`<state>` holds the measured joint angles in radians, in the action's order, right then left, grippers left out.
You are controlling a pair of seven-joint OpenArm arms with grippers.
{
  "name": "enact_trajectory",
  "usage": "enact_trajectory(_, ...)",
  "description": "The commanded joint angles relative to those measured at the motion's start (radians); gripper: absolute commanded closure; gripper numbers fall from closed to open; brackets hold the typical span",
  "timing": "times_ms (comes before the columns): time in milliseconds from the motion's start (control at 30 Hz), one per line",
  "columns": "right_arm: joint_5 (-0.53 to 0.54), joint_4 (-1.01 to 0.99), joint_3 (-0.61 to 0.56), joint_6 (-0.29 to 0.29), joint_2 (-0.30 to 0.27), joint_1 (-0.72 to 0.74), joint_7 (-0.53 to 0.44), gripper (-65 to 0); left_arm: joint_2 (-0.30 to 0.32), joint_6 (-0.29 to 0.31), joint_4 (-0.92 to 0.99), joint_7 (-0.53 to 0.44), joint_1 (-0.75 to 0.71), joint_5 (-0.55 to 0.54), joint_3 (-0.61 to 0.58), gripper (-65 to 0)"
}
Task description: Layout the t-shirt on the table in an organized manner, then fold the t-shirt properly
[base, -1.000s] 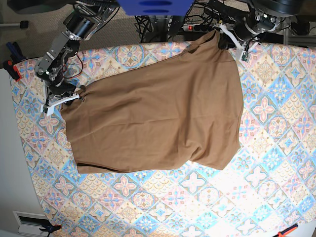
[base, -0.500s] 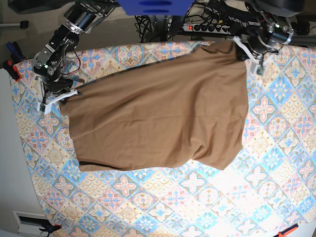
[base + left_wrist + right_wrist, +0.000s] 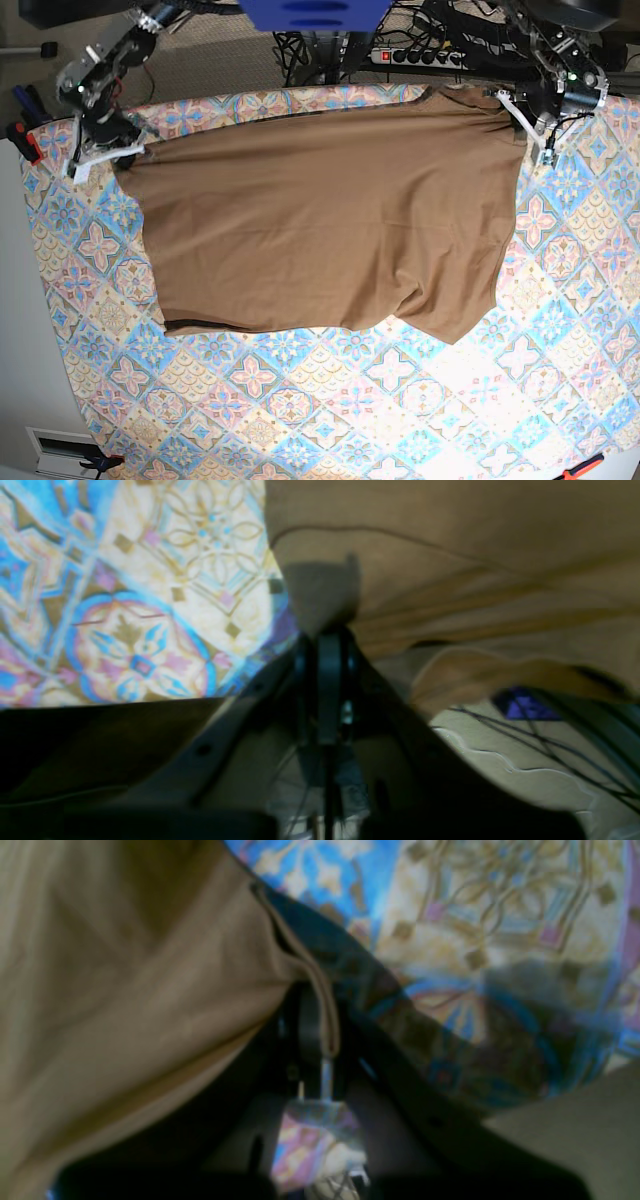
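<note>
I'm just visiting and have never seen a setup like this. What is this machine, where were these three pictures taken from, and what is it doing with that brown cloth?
It is a robot with two arms. One picture looks down from overhead; the other two come from cameras on each wrist, close to the pincers. A tan t-shirt lies spread on the table, which has a patterned cover. The left gripper and the right gripper are each shut on a far corner of the shirt, holding it stretched between them. In the wrist views the fabric runs right into the closed pincers.

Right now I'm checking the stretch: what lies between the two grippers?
In the base view, only the t-shirt spans from the right gripper to the left gripper, stretched over the table; nothing else.
</note>
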<state>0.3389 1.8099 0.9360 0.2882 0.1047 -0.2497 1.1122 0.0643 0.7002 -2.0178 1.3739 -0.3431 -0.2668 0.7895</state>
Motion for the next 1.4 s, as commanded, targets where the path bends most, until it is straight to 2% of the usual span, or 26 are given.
enact_trajectory(0,0.012,0.021,0.004,-0.004,0.005,-0.012,-0.031,0.0,0.012,-0.002,-0.021,-0.004,0.0,0.016,0.001,0.0)
enact_trajectory(367,0.024,0.023,0.004,-0.004,0.013,-0.023,-0.025,0.0,0.013,-0.002,-0.021,0.003,0.02,0.027,0.0,0.0)
enact_trajectory(633,0.024,0.023,-0.001,-0.004,0.013,-0.003,-0.024,0.0,-0.016,-0.002,-0.076,0.005,0.097,0.165,-0.002,0.0)
enact_trajectory(733,0.024,0.023,-0.022,-0.004,0.013,0.0,0.004,0.0,-0.016,-0.002,-0.077,0.005,0.124,0.217,-0.015,0.0)
enact_trajectory(867,0.022,0.023,-0.068,-0.008,0.013,0.0,0.012,0.0,-0.017,-0.002,-0.079,0.003,0.14,0.344,-0.089,0.0)
enact_trajectory(933,0.021,0.023,-0.07,-0.008,0.013,0.006,0.012,0.0,-0.037,-0.002,-0.079,0.003,0.177,0.404,-0.106,0.0)
enact_trajectory(1033,0.019,0.023,-0.07,-0.01,0.013,0.049,0.015,0.0,-0.079,-0.002,-0.079,0.003,0.243,0.555,-0.115,0.0)
enact_trajectory(1167,0.019,0.023,-0.068,-0.01,0.013,0.079,0.015,0.0,-0.117,-0.002,-0.079,0.003,0.324,0.757,-0.19,0.0)
enact_trajectory(1267,0.019,0.021,-0.068,-0.01,0.011,0.089,0.016,0.0,-0.142,-0.002,-0.079,0.003,0.37,0.849,-0.229,0.0)
enact_trajectory(1367,0.019,0.018,-0.068,-0.01,0.011,0.114,0.079,0.0,-0.145,-0.002,-0.076,0.003,0.411,0.904,-0.238,0.0)
